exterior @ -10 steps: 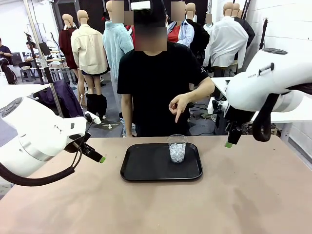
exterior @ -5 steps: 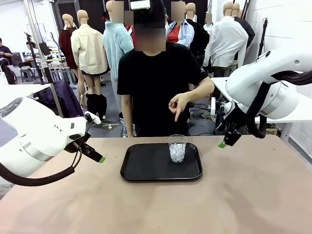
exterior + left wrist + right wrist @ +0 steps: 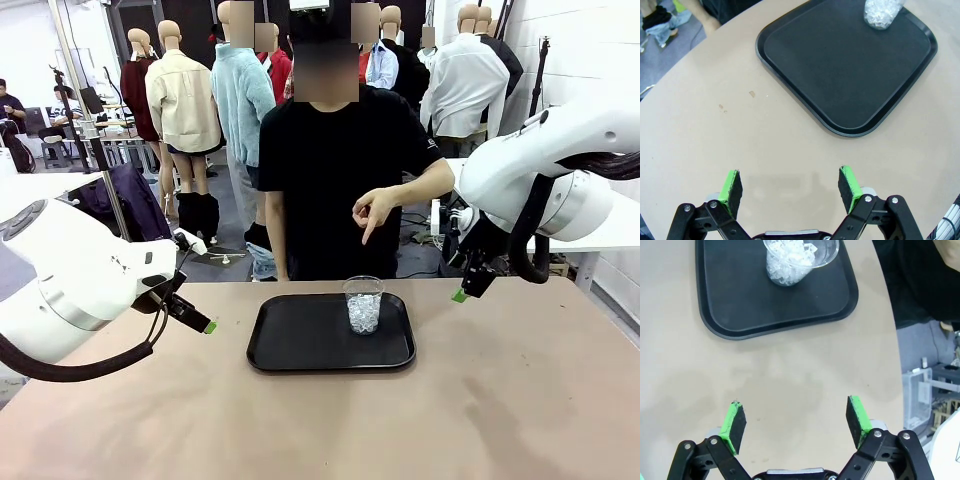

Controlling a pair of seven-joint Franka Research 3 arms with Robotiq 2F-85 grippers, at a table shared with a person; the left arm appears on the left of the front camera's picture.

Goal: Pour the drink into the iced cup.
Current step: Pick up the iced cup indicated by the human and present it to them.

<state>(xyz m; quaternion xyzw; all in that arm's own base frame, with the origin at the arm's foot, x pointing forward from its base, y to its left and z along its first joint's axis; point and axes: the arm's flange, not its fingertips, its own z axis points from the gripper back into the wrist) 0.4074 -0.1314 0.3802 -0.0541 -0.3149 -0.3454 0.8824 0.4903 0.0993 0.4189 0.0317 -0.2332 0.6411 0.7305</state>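
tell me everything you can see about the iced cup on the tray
The cup is a clear tumbler, plastic by the look of it, with a wide open mouth and no lid, narrowing slightly toward its base. Chunks of ice fill most of it, and no dark liquid is visible inside. It stands upright on the black tray, right of the tray's middle and toward the person's side. Only the tray touches it.

left wrist view | iced cup (image 3: pixel 883 12) cut by top edge; tray (image 3: pixel 840 75) too
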